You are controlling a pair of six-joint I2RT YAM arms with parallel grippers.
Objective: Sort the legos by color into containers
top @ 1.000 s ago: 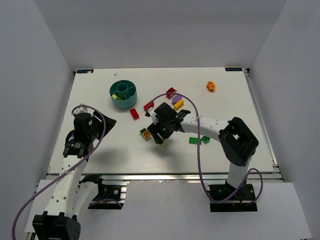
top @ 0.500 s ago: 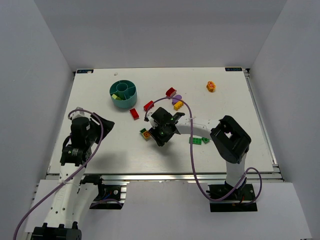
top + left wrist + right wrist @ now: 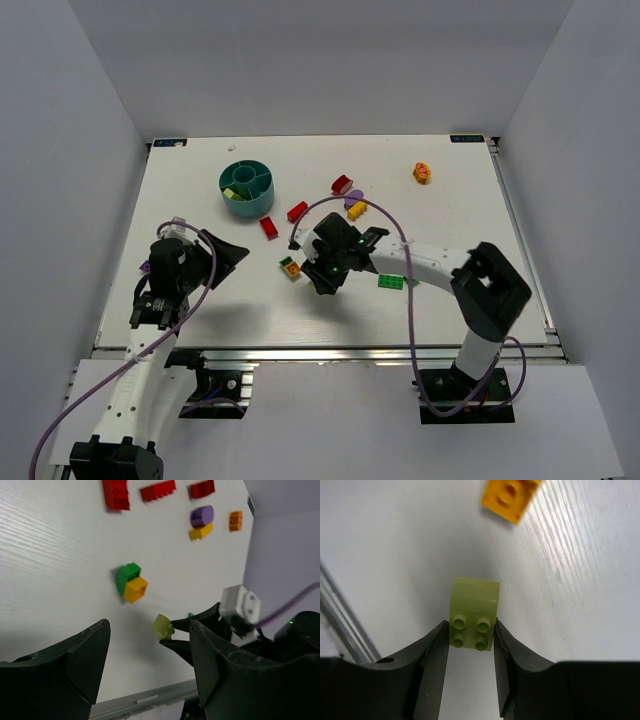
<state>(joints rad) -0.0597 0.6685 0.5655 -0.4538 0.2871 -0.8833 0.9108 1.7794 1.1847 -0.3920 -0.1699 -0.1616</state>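
My right gripper point(image 3: 470, 630) is shut on a small lime-green lego point(image 3: 472, 612), its studs facing the camera, just above the white table. In the top view the right gripper point(image 3: 326, 287) hangs over the table's near middle. The left gripper point(image 3: 148, 630) stands open and empty, aimed at that held lego point(image 3: 162, 626). It sits left of centre in the top view point(image 3: 238, 255). The teal cup point(image 3: 247, 188) with its containers stands at the back left. A green and yellow stack point(image 3: 291, 267) lies just left of the right gripper.
Three red legos point(image 3: 269, 227) point(image 3: 297, 211) point(image 3: 342, 183), a purple and yellow pair point(image 3: 354, 205) and an orange piece point(image 3: 422, 172) lie behind the right arm. A flat green plate point(image 3: 391, 282) lies beside its forearm. A small purple bit point(image 3: 147, 268) shows left of the left arm.
The right jaws have closed onto the lime-green lego. The left arm has swung forward and to the right, toward the right gripper.
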